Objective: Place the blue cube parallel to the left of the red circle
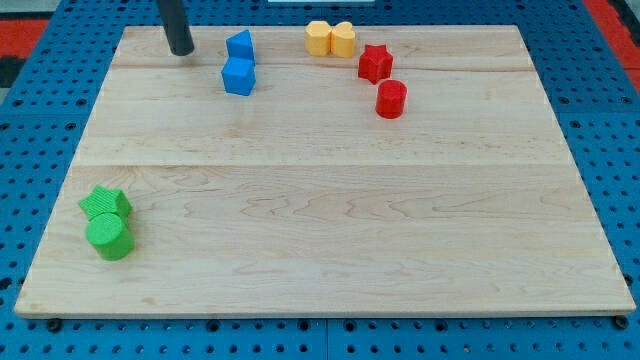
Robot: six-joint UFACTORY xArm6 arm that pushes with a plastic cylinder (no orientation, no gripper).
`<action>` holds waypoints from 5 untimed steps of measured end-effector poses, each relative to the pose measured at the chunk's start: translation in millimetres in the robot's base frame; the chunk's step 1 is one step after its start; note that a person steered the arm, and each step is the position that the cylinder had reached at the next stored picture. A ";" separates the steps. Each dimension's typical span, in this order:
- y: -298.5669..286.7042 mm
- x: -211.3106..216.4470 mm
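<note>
The blue cube (pixel 239 76) sits near the view's top, left of centre, touching a second blue block (pixel 240 45) of uneven shape just above it. The red circle (pixel 391 99), a short red cylinder, stands to the right of the cube and slightly lower in the view. A red star-shaped block (pixel 375 63) sits just above the cylinder. My tip (pixel 181 50) rests on the board at the top left, left of and a little above the blue cube, apart from it.
Two yellow blocks (pixel 331 39) sit side by side at the top centre. A green block (pixel 105 203) and a green cylinder (pixel 110 237) sit together at the bottom left. The wooden board (pixel 330 220) lies on a blue pegboard surface.
</note>
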State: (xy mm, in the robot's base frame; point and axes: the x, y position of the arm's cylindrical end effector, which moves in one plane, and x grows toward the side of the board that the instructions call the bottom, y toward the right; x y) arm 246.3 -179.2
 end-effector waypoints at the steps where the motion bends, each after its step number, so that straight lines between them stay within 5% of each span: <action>1: 52.0 0.0; 5: 70.3 48.3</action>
